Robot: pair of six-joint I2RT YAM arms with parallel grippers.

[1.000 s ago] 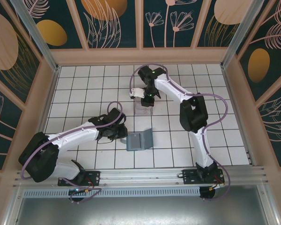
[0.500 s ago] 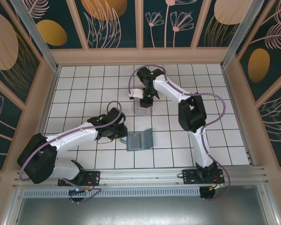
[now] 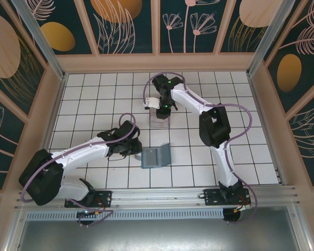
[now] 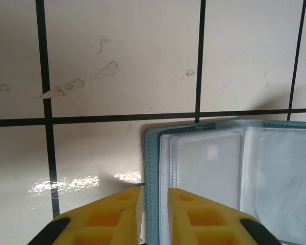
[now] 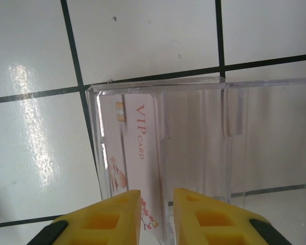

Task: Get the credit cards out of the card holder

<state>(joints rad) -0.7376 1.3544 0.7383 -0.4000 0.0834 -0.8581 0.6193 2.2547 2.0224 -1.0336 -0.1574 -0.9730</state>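
While the left tool (image 3: 136, 151) sits at the left edge of the card holder (image 3: 156, 156), the right tool (image 3: 162, 109) hangs over a clear plastic box (image 3: 160, 123) farther back on the white-tiled worktop (image 3: 94, 99).

Top view: the slate-blue card holder lies open near the front middle of the worktop. Its left half is flat and its right half is tilted upward. The box stands apart from it, toward the back.

Left wrist view: the yellow fingers (image 4: 117, 217) of the left tool are drawn close, with a narrow slit between them. One finger is over bare tile and the other is over the card holder's sleeves, inside the stitched border. The border runs into the slit, and nothing is seen gripped. Clear plastic sleeves (image 4: 209, 158) line the open face.

Right wrist view: the right tool's fingers (image 5: 204, 217) are likewise nearly together, and nothing is seen pinched between them. Beyond them, a whitish credit card (image 5: 132, 148) printed "VIP CARD" in red, with a floral mark, leans inside the box against its left wall. Whether the fingers touch the card or the box cannot be told.
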